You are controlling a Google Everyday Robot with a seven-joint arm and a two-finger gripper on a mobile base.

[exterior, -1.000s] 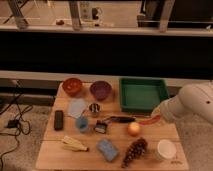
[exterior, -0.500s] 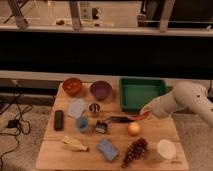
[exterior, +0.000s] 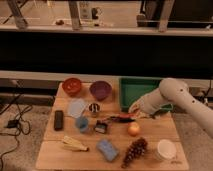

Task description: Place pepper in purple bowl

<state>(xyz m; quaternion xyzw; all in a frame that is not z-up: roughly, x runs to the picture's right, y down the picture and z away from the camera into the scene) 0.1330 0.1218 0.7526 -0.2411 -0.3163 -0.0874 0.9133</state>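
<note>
The pepper (exterior: 122, 118), slim and red-orange, hangs low over the middle of the wooden table (exterior: 150, 135). My gripper (exterior: 132, 112) reaches in from the right on a white arm and is shut on the pepper's right end. The dark purple bowl (exterior: 100, 90) stands at the back of the table, up and to the left of the gripper, next to a red bowl (exterior: 72, 86). The gripper is well apart from the purple bowl.
A green tray (exterior: 141, 90) sits at the back right behind the arm. An orange fruit (exterior: 133, 129), grapes (exterior: 134, 150), a white cup (exterior: 166, 149), a blue sponge (exterior: 107, 149), a can (exterior: 94, 109), a blue cup (exterior: 82, 124) and a black remote (exterior: 58, 120) lie around.
My gripper and arm have moved left across the table, away from the right edge. The pepper has moved left with the gripper.
</note>
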